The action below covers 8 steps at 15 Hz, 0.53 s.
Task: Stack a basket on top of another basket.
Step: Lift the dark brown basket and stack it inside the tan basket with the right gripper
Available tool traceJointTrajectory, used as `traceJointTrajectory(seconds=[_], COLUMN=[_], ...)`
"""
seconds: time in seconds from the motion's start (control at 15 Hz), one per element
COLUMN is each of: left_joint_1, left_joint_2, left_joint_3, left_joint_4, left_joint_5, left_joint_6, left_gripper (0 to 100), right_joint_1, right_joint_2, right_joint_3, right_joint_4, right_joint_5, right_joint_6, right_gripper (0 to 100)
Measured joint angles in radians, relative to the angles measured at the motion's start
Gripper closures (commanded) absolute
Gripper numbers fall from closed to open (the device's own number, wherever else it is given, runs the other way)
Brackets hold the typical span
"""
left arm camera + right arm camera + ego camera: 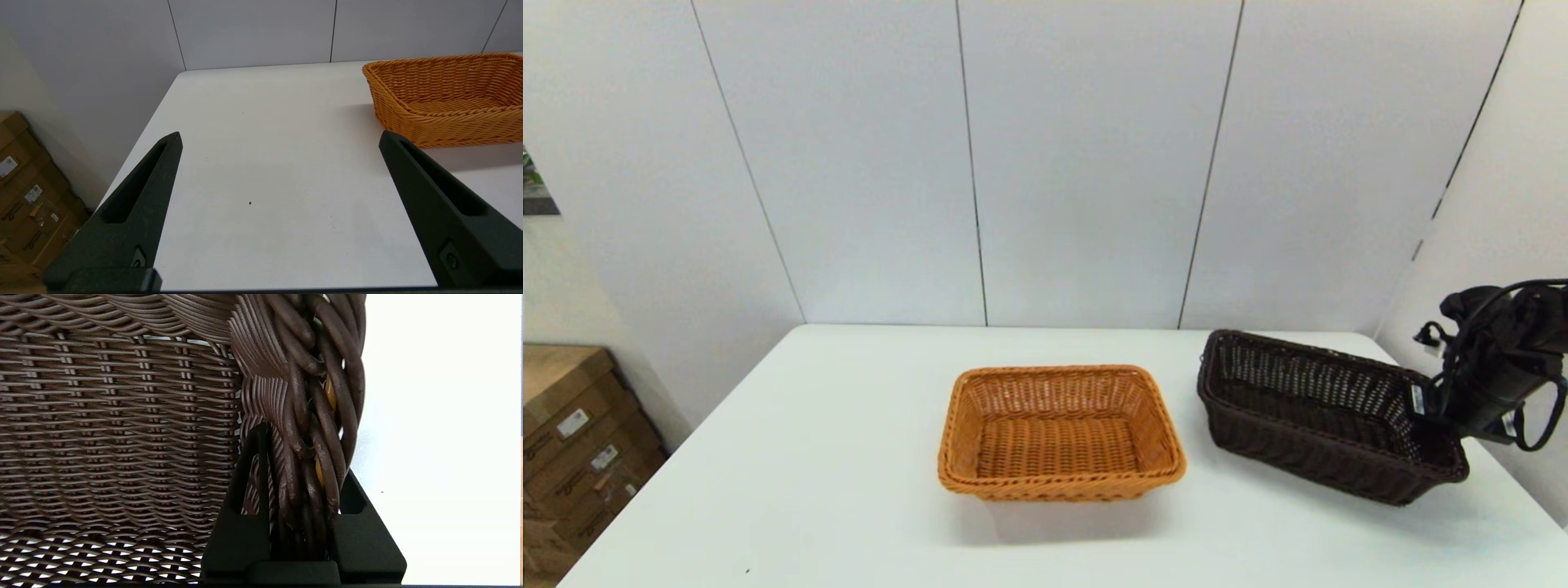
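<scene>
Right hand (302,498): clamped on dark basket (1327,412) rim, basket still flat on table.
Left hand (280,141): wide, idle.
Left to do: carry onto orange basket (1058,433).

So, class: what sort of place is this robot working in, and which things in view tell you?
Probably a lab or test room: a bare white table against plain panelled walls, cardboard boxes stacked beside it, and only two wicker baskets set out.
</scene>
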Motion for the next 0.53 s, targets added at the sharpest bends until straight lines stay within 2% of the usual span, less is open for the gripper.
traceJointTrajectory(seconds=[0.27, 0.53], left_joint_1=[0.000, 0.000], left_joint_2=[0.000, 0.000], left_joint_3=[0.000, 0.000], left_joint_4=[0.000, 0.000], left_joint_5=[0.000, 0.000], left_joint_6=[0.000, 0.000], left_gripper=[0, 0], right_joint_1=[-0.015, -0.029], right_joint_2=[-0.042, -0.093], right_joint_3=[-0.006, -0.012], right_joint_4=[0.007, 0.029], right_joint_5=[0.063, 0.091], right_joint_6=[0.004, 0.004], right_gripper=[100, 100])
